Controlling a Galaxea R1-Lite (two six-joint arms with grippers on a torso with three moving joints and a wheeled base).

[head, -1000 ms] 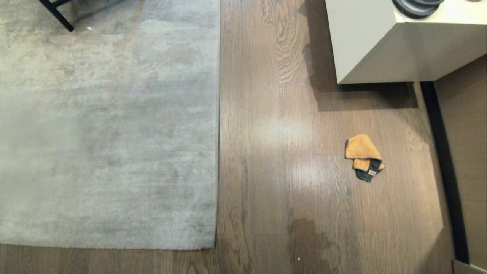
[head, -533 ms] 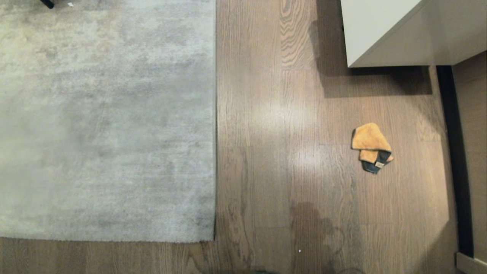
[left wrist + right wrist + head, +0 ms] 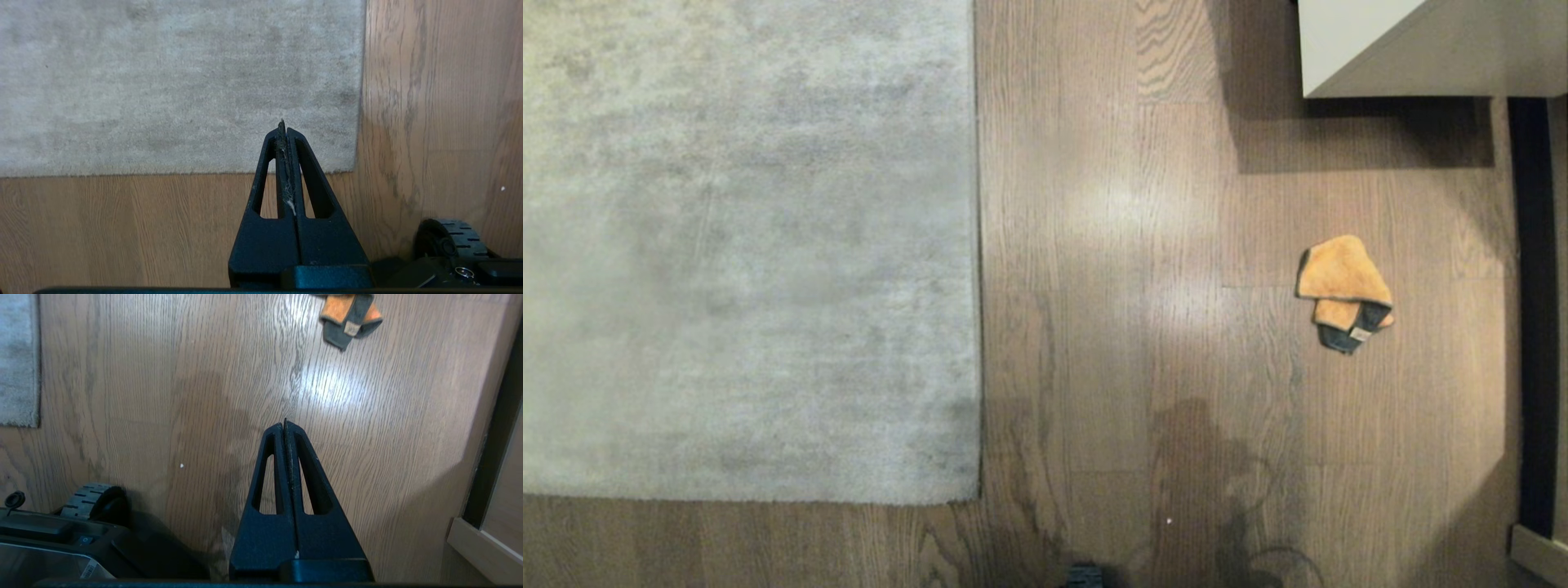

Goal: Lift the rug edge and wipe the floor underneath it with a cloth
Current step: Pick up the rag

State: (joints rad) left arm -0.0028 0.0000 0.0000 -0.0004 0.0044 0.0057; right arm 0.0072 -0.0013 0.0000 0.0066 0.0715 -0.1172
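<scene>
Head view: the rug edge (image 3: pixel 976 269) lies flat on the floor (image 3: pixel 1111 327), and the cloth (image 3: pixel 1343 292) sits crumpled well to its right. The left gripper (image 3: pixel 284 127) and right gripper (image 3: pixel 284 425) hang above the floor, fingers pressed together, empty.

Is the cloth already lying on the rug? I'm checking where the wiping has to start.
No, the cloth lies on the bare floor, well apart from the rug.
</scene>
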